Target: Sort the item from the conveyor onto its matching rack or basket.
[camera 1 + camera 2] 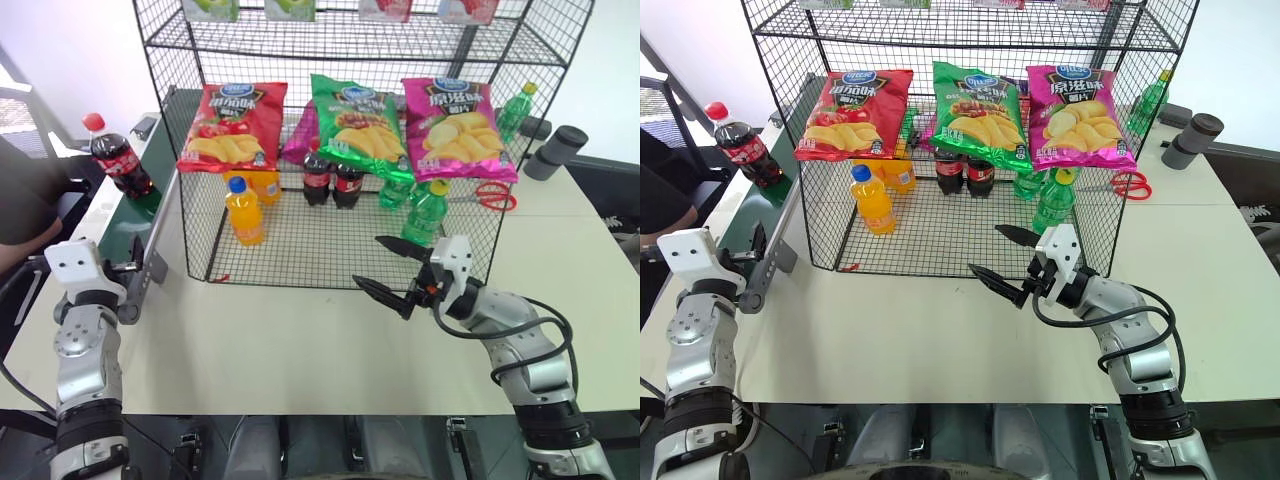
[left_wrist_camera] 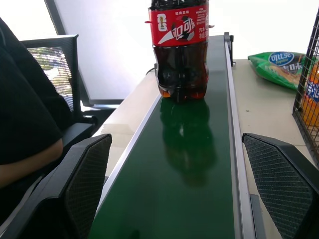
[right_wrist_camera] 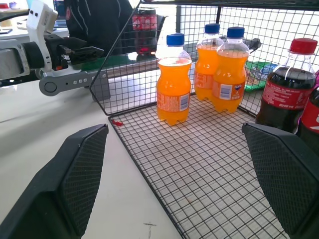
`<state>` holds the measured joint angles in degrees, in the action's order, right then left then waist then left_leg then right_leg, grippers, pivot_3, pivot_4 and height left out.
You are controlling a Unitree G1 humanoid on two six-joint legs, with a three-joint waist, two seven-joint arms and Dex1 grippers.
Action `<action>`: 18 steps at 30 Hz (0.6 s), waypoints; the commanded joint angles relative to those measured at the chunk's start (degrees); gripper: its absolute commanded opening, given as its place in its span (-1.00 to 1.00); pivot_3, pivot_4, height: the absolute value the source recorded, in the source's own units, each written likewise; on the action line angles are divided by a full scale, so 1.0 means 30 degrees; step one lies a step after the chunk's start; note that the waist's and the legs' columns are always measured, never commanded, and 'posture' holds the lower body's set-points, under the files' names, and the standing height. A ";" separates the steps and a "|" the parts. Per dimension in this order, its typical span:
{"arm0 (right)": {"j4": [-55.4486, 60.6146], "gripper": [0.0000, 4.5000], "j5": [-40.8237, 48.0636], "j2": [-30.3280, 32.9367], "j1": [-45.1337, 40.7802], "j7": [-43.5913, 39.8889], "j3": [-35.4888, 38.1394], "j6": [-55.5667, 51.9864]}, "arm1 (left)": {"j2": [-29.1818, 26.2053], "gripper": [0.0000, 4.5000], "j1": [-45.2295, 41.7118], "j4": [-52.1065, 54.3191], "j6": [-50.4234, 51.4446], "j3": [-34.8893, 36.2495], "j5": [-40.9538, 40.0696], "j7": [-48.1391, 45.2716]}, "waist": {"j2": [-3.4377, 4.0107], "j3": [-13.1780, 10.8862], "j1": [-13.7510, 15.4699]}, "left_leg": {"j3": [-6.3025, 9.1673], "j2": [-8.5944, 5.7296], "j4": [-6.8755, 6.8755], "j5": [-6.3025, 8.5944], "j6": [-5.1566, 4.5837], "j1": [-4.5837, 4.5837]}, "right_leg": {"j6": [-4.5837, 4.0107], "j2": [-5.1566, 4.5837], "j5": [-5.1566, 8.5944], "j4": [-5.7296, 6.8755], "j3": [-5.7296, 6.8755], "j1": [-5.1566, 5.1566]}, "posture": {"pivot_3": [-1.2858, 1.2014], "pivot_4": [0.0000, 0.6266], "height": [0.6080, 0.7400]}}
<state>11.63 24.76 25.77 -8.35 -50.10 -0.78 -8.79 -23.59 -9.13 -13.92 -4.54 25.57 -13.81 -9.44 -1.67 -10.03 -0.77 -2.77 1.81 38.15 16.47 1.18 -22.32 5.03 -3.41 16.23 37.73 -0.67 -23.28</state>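
Cola bottle (image 1: 118,155) upright on the conveyor (image 1: 120,225), well up-belt, dead ahead of the left gripper (image 1: 125,268) at the belt's end; jaws spread, empty. Right gripper (image 1: 392,271), also spread, faces the wire basket (image 1: 300,262). Left arm is nearer.

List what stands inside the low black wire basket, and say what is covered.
Inside the basket: orange-drink bottles, two cola bottles and green bottles. Hanging chip bags cover the rear bottles' tops.
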 commanded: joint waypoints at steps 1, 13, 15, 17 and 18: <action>0.0173 0.99 0.0016 -0.0158 0.0035 -0.0086 0.0003 0.0481 | -0.0358 1.00 0.0046 0.0276 -0.0601 0.0411 0.0243 0.0326 | 0.0000 0.0000 0.0007 | 0.0000 0.0000 0.0000 0.0000 0.0000 0.0000 | 0.0000 0.0000 0.0000 0.0000 0.0000 0.0000 | 0.03 -0.52 1.00; 0.0464 0.99 0.0112 -0.0207 -0.0226 0.0131 -0.0159 0.0189 | -0.0158 1.00 -0.0035 0.0065 -0.0631 0.0782 -0.0273 0.0611 | 0.0000 0.0000 0.0003 | 0.0001 0.0000 0.0000 0.0000 0.0000 0.0000 | 0.0000 -0.0004 0.0000 0.0000 0.0001 0.0000 | 0.03 -0.52 1.00; 0.0660 0.99 0.0382 -0.0177 -0.0188 -0.0007 -0.0147 0.0004 | -0.0111 1.00 -0.0029 0.0006 -0.0651 0.0927 -0.0435 0.0656 | -0.0001 0.0000 0.0003 | 0.0001 0.0000 0.0000 0.0000 0.0000 0.0000 | 0.0000 -0.0004 0.0000 0.0000 0.0000 0.0000 | 0.03 -0.52 1.00; 0.0985 0.99 0.0777 -0.0045 -0.0070 -0.0351 -0.0260 -0.0390 | -0.0125 1.00 -0.0015 -0.0035 -0.0717 0.0984 -0.0554 0.0670 | -0.0001 0.0000 0.0007 | 0.0001 0.0000 0.0000 0.0000 0.0000 0.0000 | 0.0000 -0.0005 0.0000 0.0000 0.0001 0.0000 | 0.03 -0.52 1.00; 0.1157 0.99 0.0975 0.0029 -0.0003 -0.0533 -0.0330 -0.0611 | -0.0129 1.00 -0.0014 -0.0051 -0.0749 0.1003 -0.0589 0.0670 | 0.0000 0.0000 0.0008 | 0.0001 0.0000 -0.0001 0.0000 0.0000 0.0000 | 0.0000 -0.0005 0.0000 0.0000 0.0001 0.0000 | 0.03 -0.52 1.00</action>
<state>11.52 25.61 25.43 -8.25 -50.57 -1.76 -9.89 -23.52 -9.01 -14.92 -5.54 26.80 -14.70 -7.71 -1.67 -10.03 -0.75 -2.77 1.81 38.15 16.47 1.18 -22.32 5.03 -3.42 16.23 37.73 -0.67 -23.28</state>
